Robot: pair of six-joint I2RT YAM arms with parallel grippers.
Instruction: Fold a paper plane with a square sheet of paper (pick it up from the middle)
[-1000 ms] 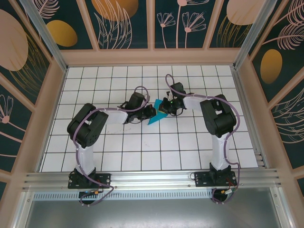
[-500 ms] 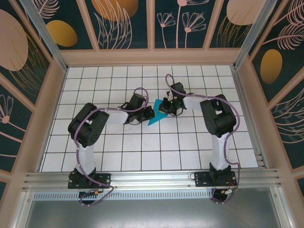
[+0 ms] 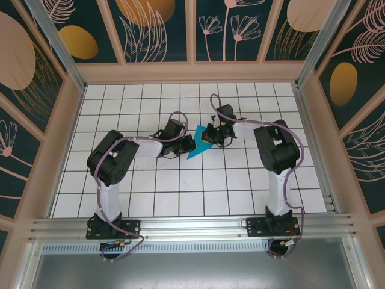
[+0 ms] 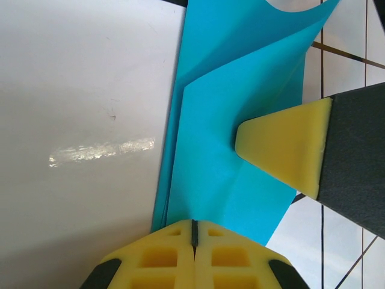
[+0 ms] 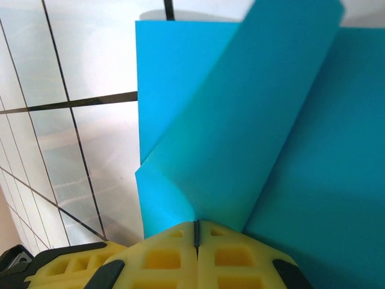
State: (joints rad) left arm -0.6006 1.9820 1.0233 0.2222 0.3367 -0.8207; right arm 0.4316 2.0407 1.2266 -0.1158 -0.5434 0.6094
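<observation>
**Both Jaws Shut on a Folded Teal Sheet**

The left gripper (image 4: pixel 194 232) had its yellow fingers pressed flat together, the seam between them a thin dark line. The near end of the square sheet of paper (image 4: pixel 234 84) ran right up to those tips and under them. Whether they nipped its edge or merely bore down on it could not be told. The right gripper (image 5: pixel 196 232) was closed just as tightly, and a raised flap of the sheet ran straight into its seam, pinched there.

The sheet was plain teal-blue and folded rather than a flat square. In the left wrist view it lay in at least two layers, one slanted edge crossing the other, and it narrowed toward the left jaws. Just beyond those jaws and to their right, one yellow fingertip (image 4: pixel 280 147) of the right gripper met the upper layer, which creased around it. From the right jaws the flap rose ahead and to the right, curling, with flat paper behind it on both sides.

From above, the two grippers met tip to tip near the middle of the white gridded table (image 3: pixel 180 186). The sheet lay between and just under them, its point reaching toward the arm bases. The wrists and purple cables (image 3: pixel 141 139) covered part of it. Left of the left jaws the tabletop carried a shiny streak (image 4: pixel 102 150). Dark patterned walls (image 3: pixel 162 30) enclosed the table.
</observation>
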